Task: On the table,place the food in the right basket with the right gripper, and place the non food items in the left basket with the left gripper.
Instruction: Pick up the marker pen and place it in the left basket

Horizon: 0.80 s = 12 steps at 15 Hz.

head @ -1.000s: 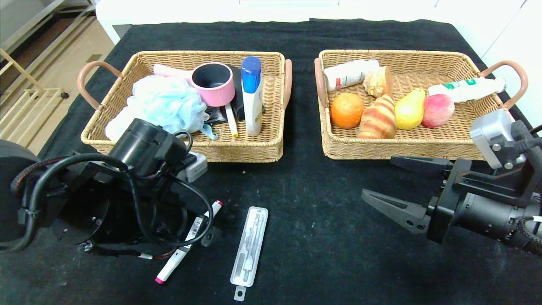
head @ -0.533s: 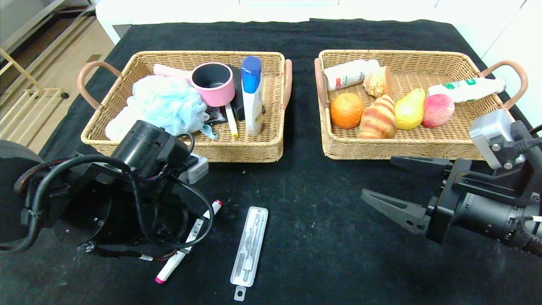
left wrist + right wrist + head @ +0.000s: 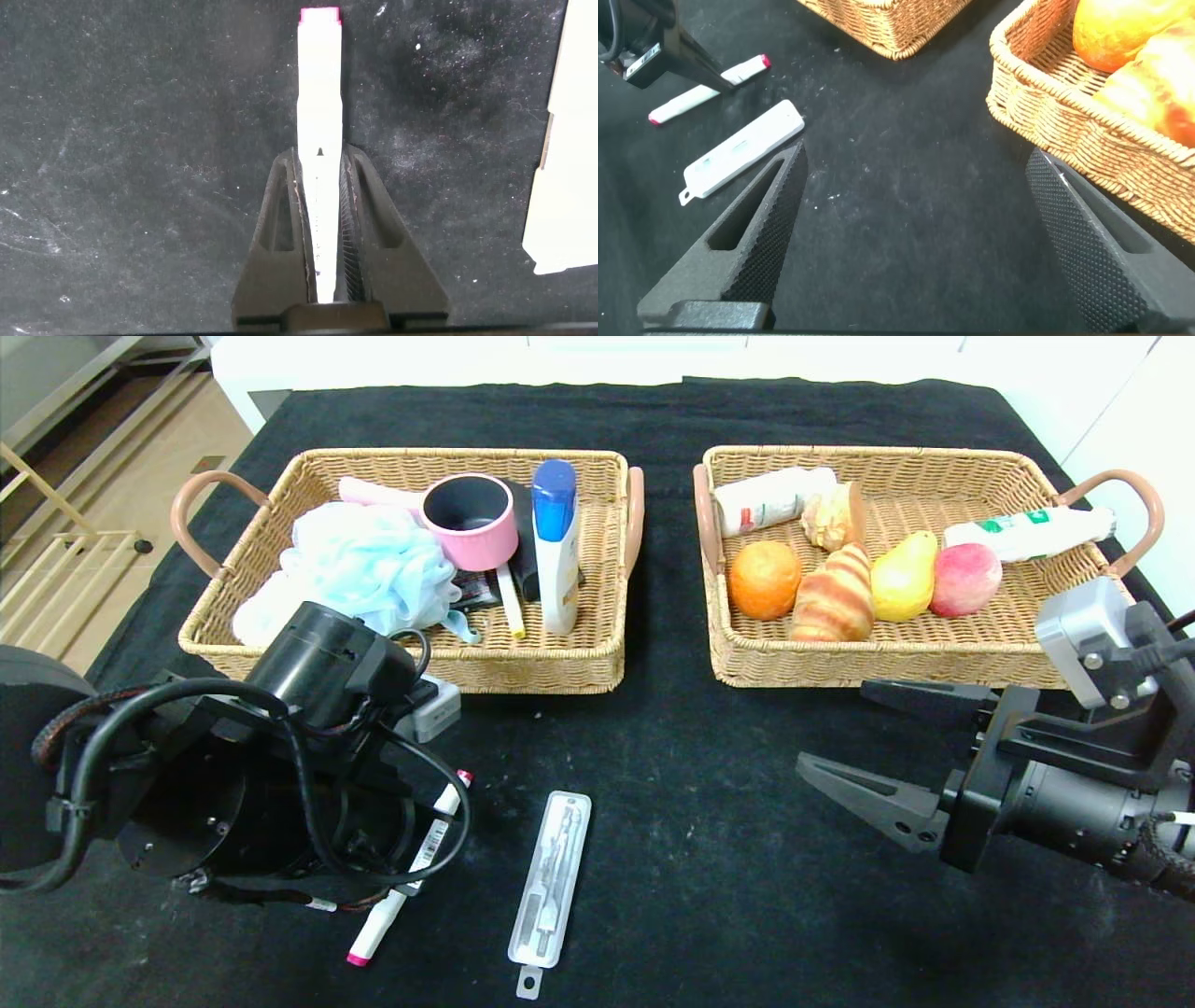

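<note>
Marker point(image 3: 318, 121) sits clamped in left tool point(image 3: 322, 224), seemingly touching table point(image 3: 709, 784); right tool point(image 3: 868, 747) gapes apart.

Looks down from the head over table point(image 3: 672, 775) and both baskets. Left wrist: close, straight down on marker point(image 3: 319, 140). Right wrist: low, across the cloth. Share marker and the clear plastic case point(image 3: 743, 149).

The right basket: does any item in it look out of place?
Yes. The right basket holds fruit and bread, but also two white tubes, one at its far left corner, one resting on its right rim. They look like toiletries rather than food, though the labels are unreadable.
</note>
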Tool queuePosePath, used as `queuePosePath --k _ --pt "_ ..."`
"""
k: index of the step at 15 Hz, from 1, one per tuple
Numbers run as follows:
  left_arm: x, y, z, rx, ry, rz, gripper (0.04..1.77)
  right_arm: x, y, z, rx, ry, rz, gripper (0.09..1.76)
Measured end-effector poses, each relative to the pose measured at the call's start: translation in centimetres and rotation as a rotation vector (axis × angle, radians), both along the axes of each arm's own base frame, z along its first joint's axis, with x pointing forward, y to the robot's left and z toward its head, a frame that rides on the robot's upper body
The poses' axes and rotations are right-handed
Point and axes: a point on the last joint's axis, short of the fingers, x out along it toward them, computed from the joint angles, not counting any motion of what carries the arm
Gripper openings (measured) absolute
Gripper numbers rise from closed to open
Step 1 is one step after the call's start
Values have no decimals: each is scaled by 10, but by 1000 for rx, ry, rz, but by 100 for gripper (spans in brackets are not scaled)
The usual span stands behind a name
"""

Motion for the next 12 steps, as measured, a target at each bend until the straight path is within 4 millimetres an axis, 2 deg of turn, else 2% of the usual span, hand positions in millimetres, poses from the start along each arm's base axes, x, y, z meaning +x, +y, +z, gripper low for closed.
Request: queuePosePath --k 6,12 --pt "0 0 3 -5 -11 -2 27 0 0 0 -1 -1 0 171" --pt "-11 4 28 -60 -96 -1 27 0 0 0 -2 0 1 171"
